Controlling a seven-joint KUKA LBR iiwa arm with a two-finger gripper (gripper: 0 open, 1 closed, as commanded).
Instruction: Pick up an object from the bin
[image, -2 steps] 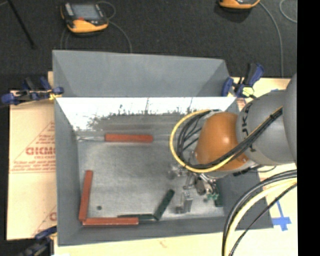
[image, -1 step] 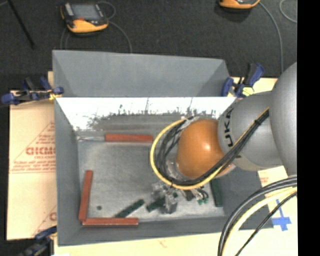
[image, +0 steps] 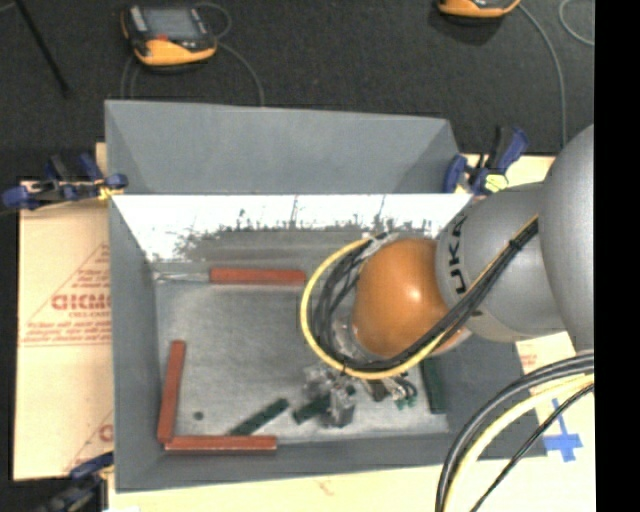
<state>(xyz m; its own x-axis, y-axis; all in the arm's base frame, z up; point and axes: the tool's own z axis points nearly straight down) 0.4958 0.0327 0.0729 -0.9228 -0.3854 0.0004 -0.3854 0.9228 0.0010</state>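
The nearest candidate I can make out is a small dark green flat piece (image: 312, 408) lying on the floor of the grey metal bin (image: 280, 150), toward the lower wall in the camera view and a little right of the middle. The tool (image: 335, 395) is down low just beside it, perhaps touching; I cannot tell whether the tool is released or clenched, and I see nothing clearly gripped in it. So I judge the pick is not yet made: the descent looks done, while closing on the piece and lifting it clear are left.

A dark green slim strip (image: 262, 415) lies just left of that piece, tilted, and a dark green upright bar (image: 432, 386) lies right of the tool, partly under the arm's rounded orange cover (image: 395, 295). Further out, three red-brown flat bars rest near the walls: one along the back (image: 257, 276), one down the left side (image: 172, 390), one along the lower edge (image: 220, 443). All are well apart from the tool, and none of them looks raised off the floor
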